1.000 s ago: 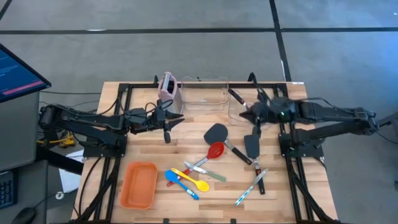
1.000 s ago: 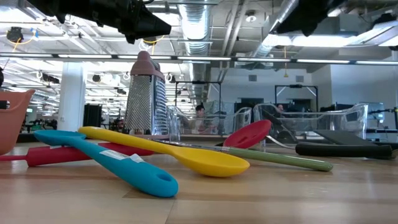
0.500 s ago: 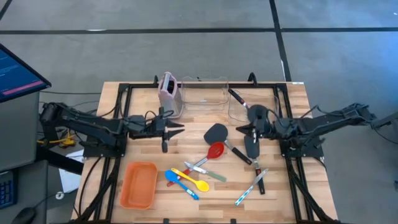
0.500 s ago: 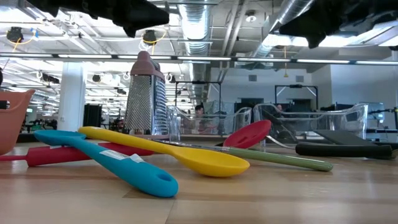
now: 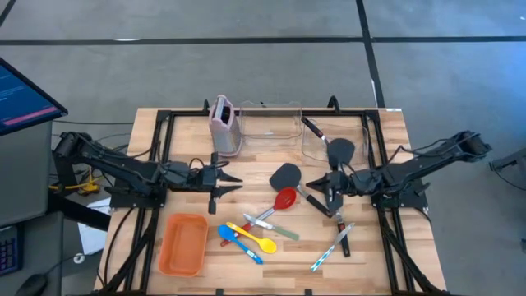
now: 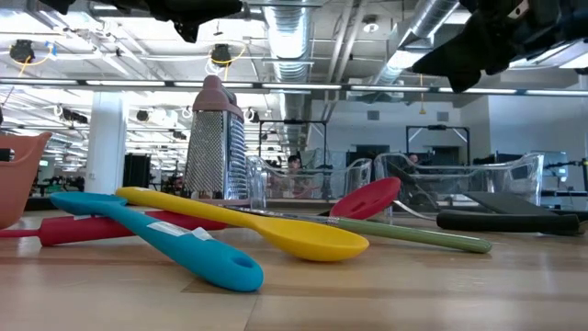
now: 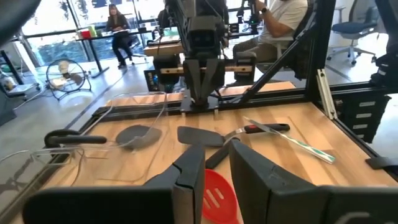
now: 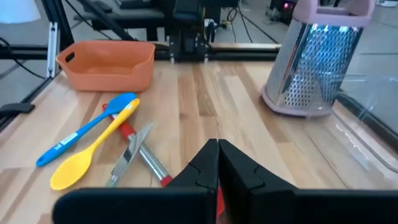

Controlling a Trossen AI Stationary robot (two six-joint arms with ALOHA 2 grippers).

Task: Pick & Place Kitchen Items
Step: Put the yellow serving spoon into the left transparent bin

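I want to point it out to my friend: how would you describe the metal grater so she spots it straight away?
Start at the wooden table and look to its far edge, where the clear plastic bins stand. Just left of them stands the tall metal box grater with a pink top and base, upright. It is the only standing item; the coloured spoons all lie flat nearer the front.

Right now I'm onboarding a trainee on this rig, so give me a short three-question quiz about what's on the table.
1. True or false: the grater stands upright beside a clear bin.
2. What lies in the other clear bin, nearer the right arm? A red spoon; B black spatula; C yellow spoon.
3. Fill in: the right end effector is ___.
Key: 1 true; 2 B; 3 shut.
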